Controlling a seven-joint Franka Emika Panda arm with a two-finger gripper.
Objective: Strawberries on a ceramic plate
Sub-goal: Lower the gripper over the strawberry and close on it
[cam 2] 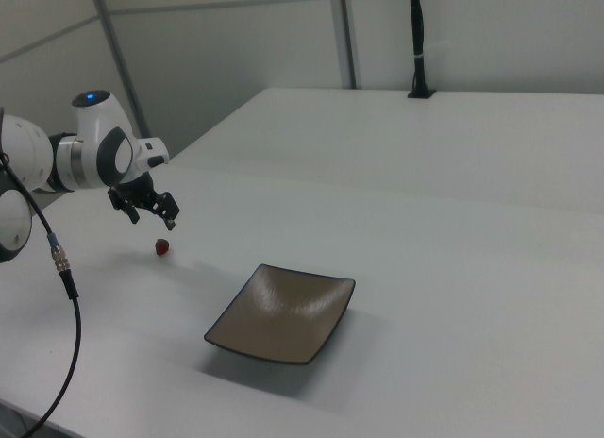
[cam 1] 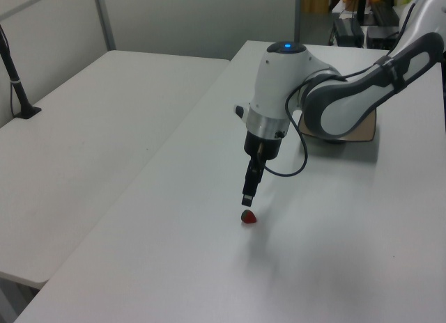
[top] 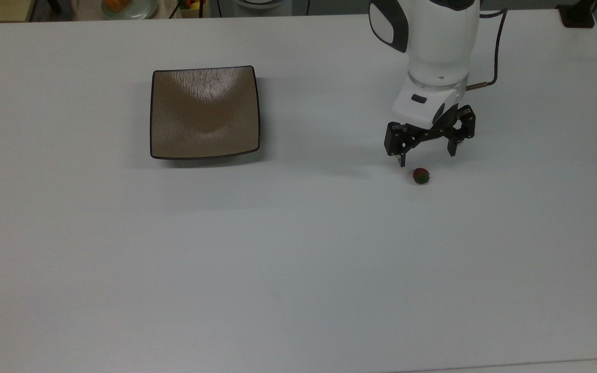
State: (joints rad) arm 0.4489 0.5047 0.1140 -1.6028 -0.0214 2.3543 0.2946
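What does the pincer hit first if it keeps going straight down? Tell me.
Most likely the strawberry. The open pincer points down just above it, fingers apart. In the top view the berry sits slightly off the midpoint, so a fingertip might reach the table beside it; depth is unclear.

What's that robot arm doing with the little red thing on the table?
The robot arm's end effector is open and hovering just above a tiny strawberry that lies on the white table. It has not grabbed it yet. A square brown plate sits empty, well off toward the top view's left. It looks like the arm is about to pick up the strawberry and carry it to the plate.
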